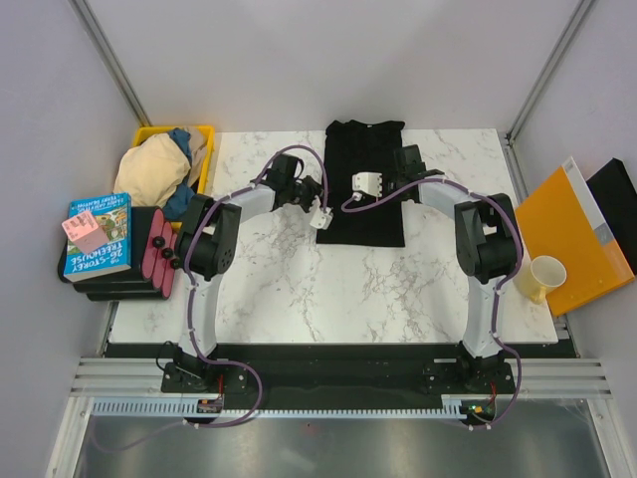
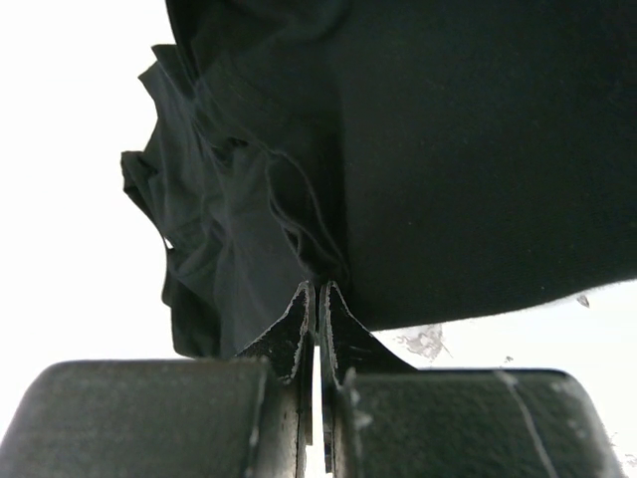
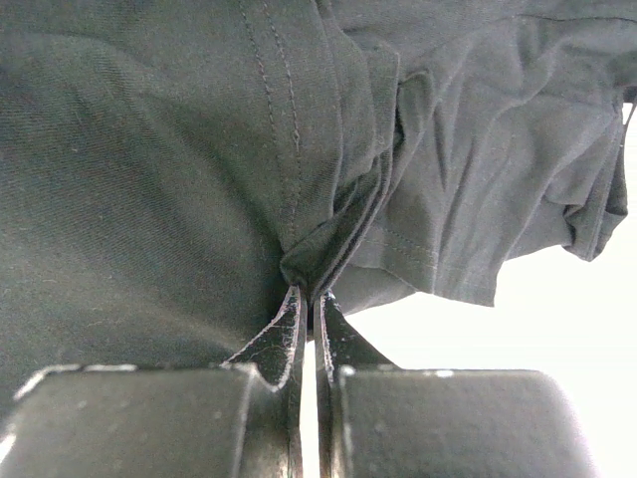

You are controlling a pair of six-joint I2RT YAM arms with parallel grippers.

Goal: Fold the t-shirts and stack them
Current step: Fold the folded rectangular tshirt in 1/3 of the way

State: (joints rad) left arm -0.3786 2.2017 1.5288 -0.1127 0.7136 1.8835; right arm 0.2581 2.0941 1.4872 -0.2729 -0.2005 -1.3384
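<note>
Marble table (image 1: 299,289): black tee (image 1: 363,149), plain, flat between the grippers, long axis near-to-far, neck far. Left gripper (image 2: 318,289) pinches its bunched left edge; right gripper (image 3: 307,294) pinches its right.

A white marble-patterned desk (image 1: 299,289) stands between plain grey walls (image 1: 299,60), with a metal rail (image 1: 109,378) along the desk's near edge.

The black t-shirt (image 1: 364,224) lies on the far middle of the marble table (image 1: 299,289), folded into a narrow oblong with its collar toward the far edge, and its cloth is gathered into creased bunches at both long sides. The beige t-shirt (image 1: 154,171) sits crumpled in a heap in the yellow bin (image 1: 206,129) at the table's far left corner, with the blue t-shirt (image 1: 182,139) rumpled beside it and partly under it
</note>
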